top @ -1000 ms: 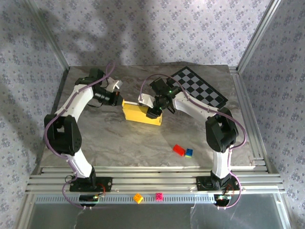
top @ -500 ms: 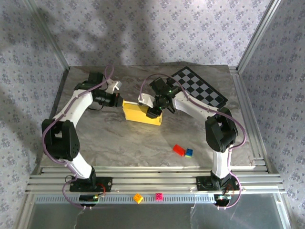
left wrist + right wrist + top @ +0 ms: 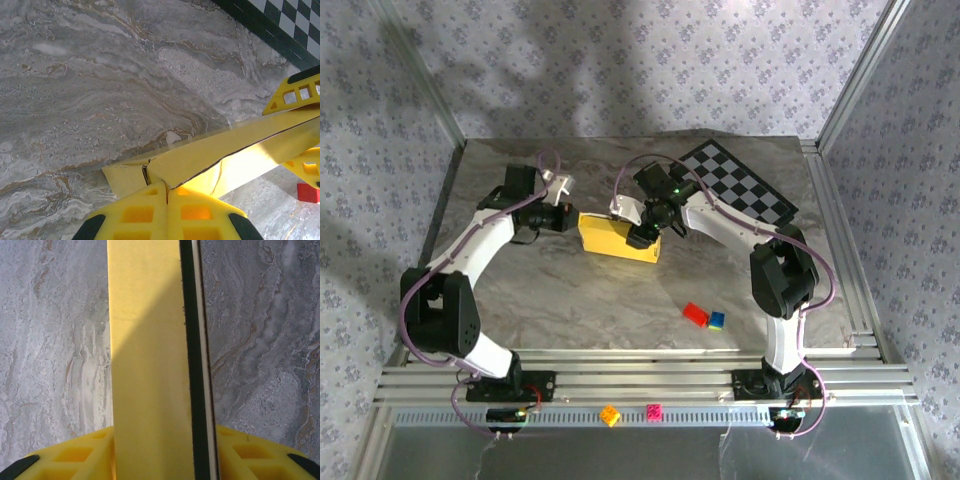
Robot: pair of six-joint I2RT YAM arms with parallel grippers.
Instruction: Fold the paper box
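Left gripper (image 3: 167, 196), fingers together, meets the box (image 3: 240, 150) at its left corner in its wrist view; right gripper (image 3: 162, 445) straddles its wall, grip unclear. From above the box lies mid table (image 3: 570, 300), long axis left-right, right end nearer.

The paper box (image 3: 147, 340) runs off my right wrist view's top and bottom, hiding whether my right fingers (image 3: 75, 457) pinch it, while my left wrist view's right edge crops a red brick (image 3: 309, 192).
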